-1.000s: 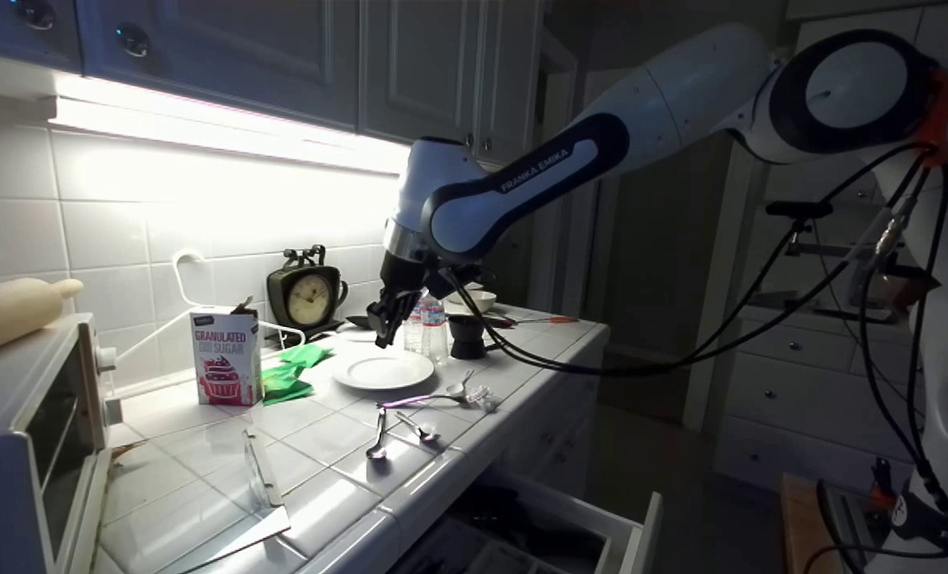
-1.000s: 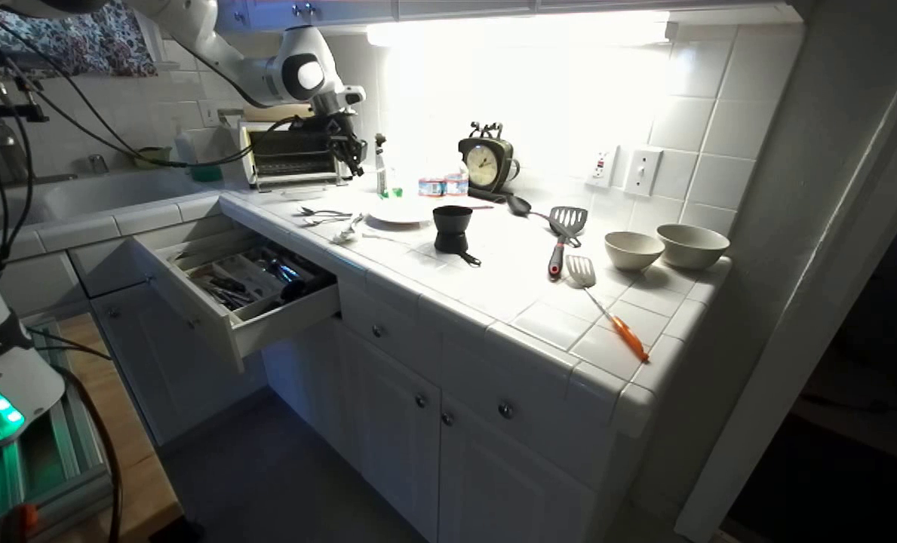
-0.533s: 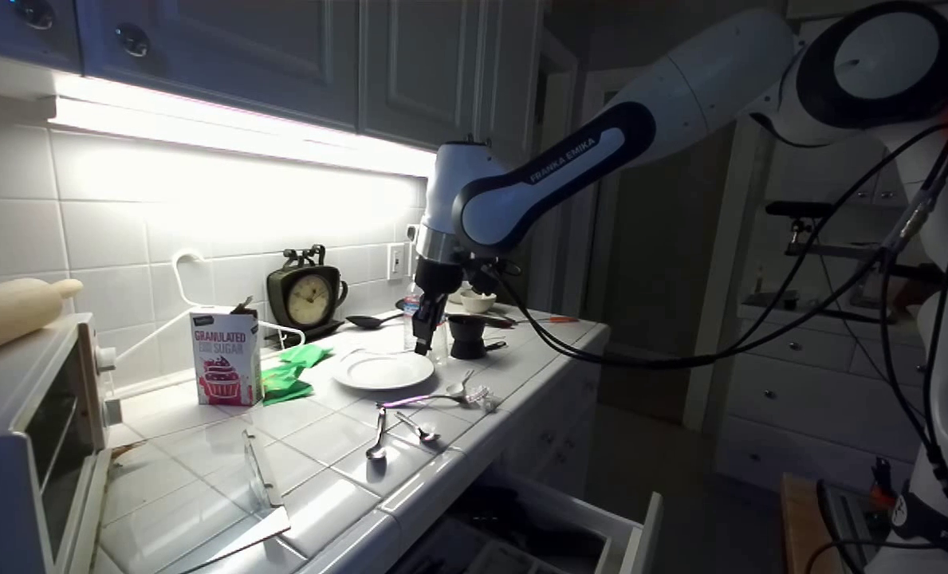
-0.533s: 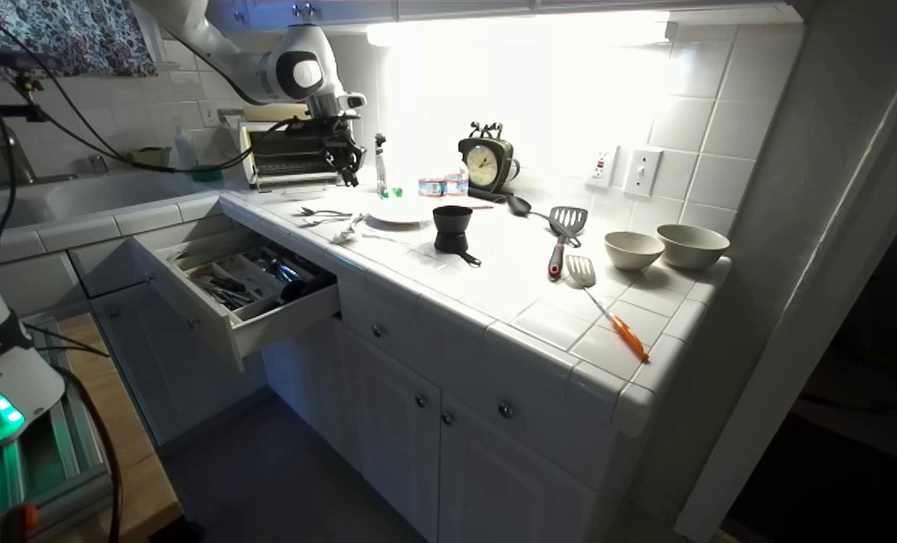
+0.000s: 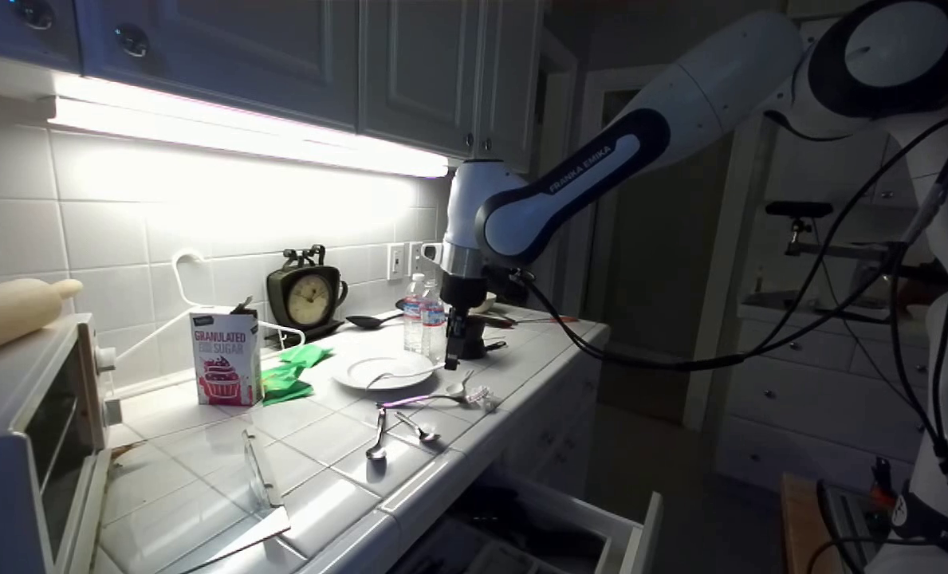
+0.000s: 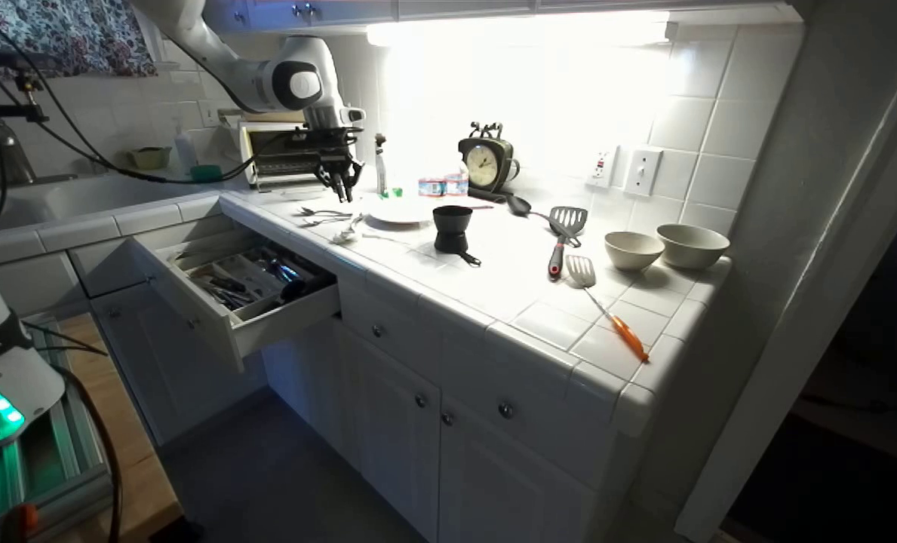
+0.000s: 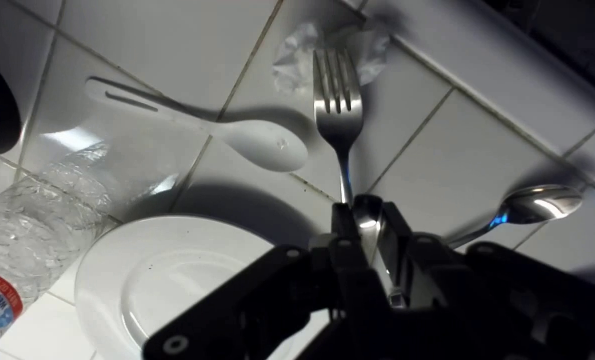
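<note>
My gripper (image 7: 366, 207) points down and is shut on a shiny metal utensil (image 7: 369, 225). Its rounded end shows between the fingertips; the rest is hidden behind the fingers. In an exterior view the gripper (image 5: 450, 363) hangs at the plate's right side, and the utensil (image 5: 400, 375) reaches across over the white plate (image 5: 348, 373); I cannot tell if they touch. The plate also shows in the wrist view (image 7: 177, 280). On the tiles by the gripper lie a fork (image 7: 340, 110), a white spoon (image 7: 264, 142) and a metal spoon (image 7: 542, 205).
Crumpled clear plastic (image 7: 302, 55) lies by the fork's tines. Water bottles (image 5: 423, 319) and a black double-ended cup (image 6: 453, 230) stand by the plate. A sugar box (image 5: 226, 359) and green wrapper (image 5: 286, 379) are further along. A cutlery drawer (image 6: 286, 332) juts out open below.
The gripper has moved down, to the right in one exterior view and slightly left in another, and now hangs more upright. The utensil now shows across the plate. The counter's things have not moved.
</note>
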Controlling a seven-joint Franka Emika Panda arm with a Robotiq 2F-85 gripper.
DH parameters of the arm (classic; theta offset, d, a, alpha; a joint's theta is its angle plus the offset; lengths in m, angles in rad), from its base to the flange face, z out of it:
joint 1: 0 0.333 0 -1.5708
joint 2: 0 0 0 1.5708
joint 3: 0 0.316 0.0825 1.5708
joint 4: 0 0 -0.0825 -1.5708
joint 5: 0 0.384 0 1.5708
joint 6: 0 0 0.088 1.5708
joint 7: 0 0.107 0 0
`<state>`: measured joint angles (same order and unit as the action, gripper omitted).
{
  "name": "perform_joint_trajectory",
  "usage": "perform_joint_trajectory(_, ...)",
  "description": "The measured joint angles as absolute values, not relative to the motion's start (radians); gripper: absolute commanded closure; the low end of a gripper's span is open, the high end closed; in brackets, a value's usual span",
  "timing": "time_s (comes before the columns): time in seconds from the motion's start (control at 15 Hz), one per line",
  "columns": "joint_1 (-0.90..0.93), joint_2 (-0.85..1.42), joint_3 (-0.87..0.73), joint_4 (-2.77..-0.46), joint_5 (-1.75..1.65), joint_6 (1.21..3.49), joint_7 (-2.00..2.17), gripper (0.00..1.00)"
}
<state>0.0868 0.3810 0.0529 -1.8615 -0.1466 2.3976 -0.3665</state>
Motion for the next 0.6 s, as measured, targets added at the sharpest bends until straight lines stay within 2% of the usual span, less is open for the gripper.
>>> perform_joint_trajectory(0.6,0.066,0.349,0.073,-1.962,-0.147,2.398,-0.456,0.96)
